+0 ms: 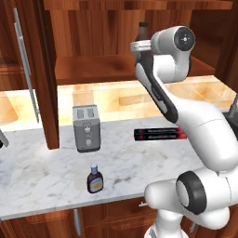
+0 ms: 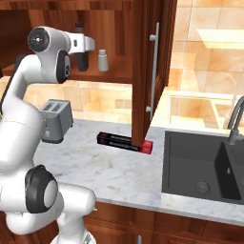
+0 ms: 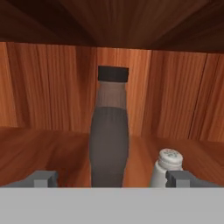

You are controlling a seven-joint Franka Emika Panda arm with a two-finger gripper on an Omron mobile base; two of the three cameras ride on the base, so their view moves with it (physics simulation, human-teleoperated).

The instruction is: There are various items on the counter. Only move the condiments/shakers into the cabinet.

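- The two small dark fingers [image 3: 108, 179] stand spread wide, one on each side of the tall dark brown sauce bottle with a black cap [image 3: 109, 140], with a gap at both sides (nothing is pinched).
- That bottle stands upright on the shelf of the reddish-brown wooden wall cabinet [image 3: 39, 153].
- The small grey-white shaker [image 3: 167, 168] stands just right of it on the same shelf.
- The small dark bottle with yellow label and bluish cap [image 1: 95, 179] stands at the near edge of the white-grey marbled desk [image 1: 42, 167].
- The silver two-slot toaster [image 1: 87, 128] is farther back; the long dark box with red ends [image 1: 158, 135] lies to its right.
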